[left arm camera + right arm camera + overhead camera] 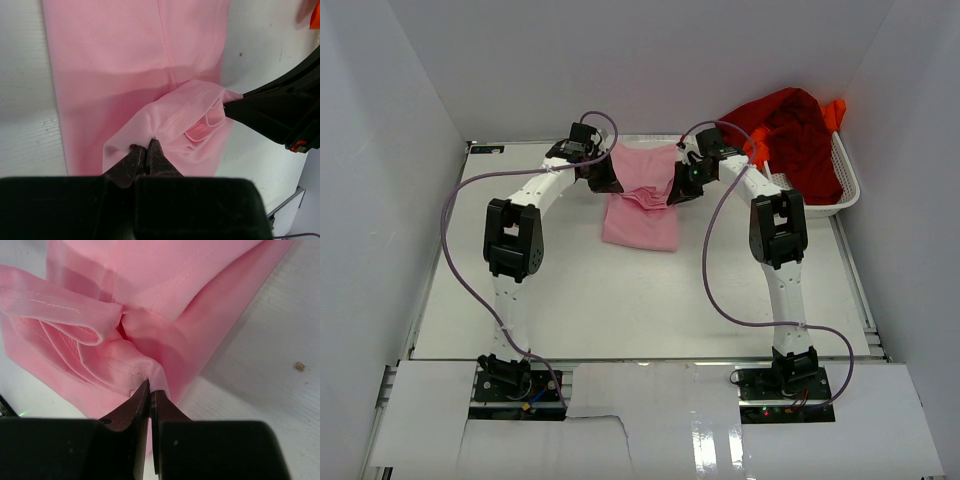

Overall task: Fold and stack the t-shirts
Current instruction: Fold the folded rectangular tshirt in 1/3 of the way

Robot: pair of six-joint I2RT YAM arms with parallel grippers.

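The light pink t-shirt (640, 205) lies partly folded at the middle back of the table. My left gripper (608, 180) is shut on a fold at its left edge, seen in the left wrist view (146, 145) with pink cloth (125, 60) spread below. My right gripper (682, 188) is shut on its right edge, and the right wrist view (150, 387) shows bunched pink hems (100, 325). Both hold the cloth lifted a little. The dark red t-shirt (795, 135) and the bright orange t-shirt (834, 115) are heaped in the basket.
A white mesh basket (845, 195) stands at the back right, against the right wall. White walls enclose the table (620, 300) on three sides. Purple cables loop from both arms over the table. The right arm shows black in the left wrist view (285, 110).
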